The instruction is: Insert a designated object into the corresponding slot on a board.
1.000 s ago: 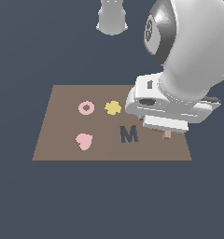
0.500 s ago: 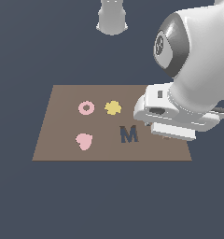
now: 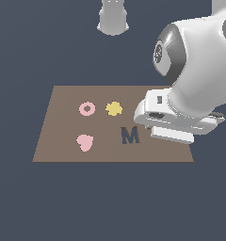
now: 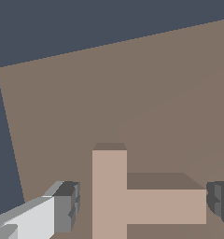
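In the wrist view the tan T-shaped block (image 4: 132, 200) lies flat on the brown board (image 4: 132, 84). My gripper (image 4: 144, 205) straddles it. One grey fingertip (image 4: 67, 205) stands a small gap away from the block, and the other (image 4: 220, 201) is right at the block's end. The jaws look open. In the exterior view my gripper's hand (image 3: 173, 136) hangs low over the board (image 3: 63, 122) at the exterior view's right, beside the navy M (image 3: 129, 135). It hides the block and the T slot there.
On the board are a pink ring (image 3: 87, 108), a yellow flower (image 3: 114, 108) and a pink heart (image 3: 84, 142). The arm's base (image 3: 113, 18) stands beyond the board. The dark floor (image 4: 62, 23) begins past the board's edge near the gripper.
The arm has moved toward the exterior view's right and looks slightly smaller. The tan block showed under the gripper one second ago and is now hidden behind the hand in the exterior view.
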You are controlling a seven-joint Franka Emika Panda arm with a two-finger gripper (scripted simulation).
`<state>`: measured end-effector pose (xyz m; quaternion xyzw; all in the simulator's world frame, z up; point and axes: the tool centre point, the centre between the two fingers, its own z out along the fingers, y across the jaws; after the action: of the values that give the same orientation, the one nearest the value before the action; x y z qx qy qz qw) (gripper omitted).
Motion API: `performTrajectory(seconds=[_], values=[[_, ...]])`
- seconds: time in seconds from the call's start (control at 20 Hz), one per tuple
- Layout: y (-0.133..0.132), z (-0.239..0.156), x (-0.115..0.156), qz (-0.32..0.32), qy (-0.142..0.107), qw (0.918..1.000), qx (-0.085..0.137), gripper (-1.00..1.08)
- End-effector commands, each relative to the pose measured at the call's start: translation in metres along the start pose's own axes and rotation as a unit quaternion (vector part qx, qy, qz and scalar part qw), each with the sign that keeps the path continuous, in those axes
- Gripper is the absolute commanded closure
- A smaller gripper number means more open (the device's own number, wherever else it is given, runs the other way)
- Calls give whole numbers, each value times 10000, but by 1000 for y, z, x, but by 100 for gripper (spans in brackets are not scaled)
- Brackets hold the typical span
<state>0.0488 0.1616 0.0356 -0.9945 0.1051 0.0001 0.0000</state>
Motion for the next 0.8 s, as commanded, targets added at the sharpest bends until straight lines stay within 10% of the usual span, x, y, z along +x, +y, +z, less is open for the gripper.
performTrajectory(seconds=[0.0,0.05,0.1,0.75], values=[[0,5,0,2,1,10000,0,-92],[0,6,0,2,1,10000,0,-92],[0,6,0,2,1,10000,0,108],[0,1,0,2,1,10000,1,108]])
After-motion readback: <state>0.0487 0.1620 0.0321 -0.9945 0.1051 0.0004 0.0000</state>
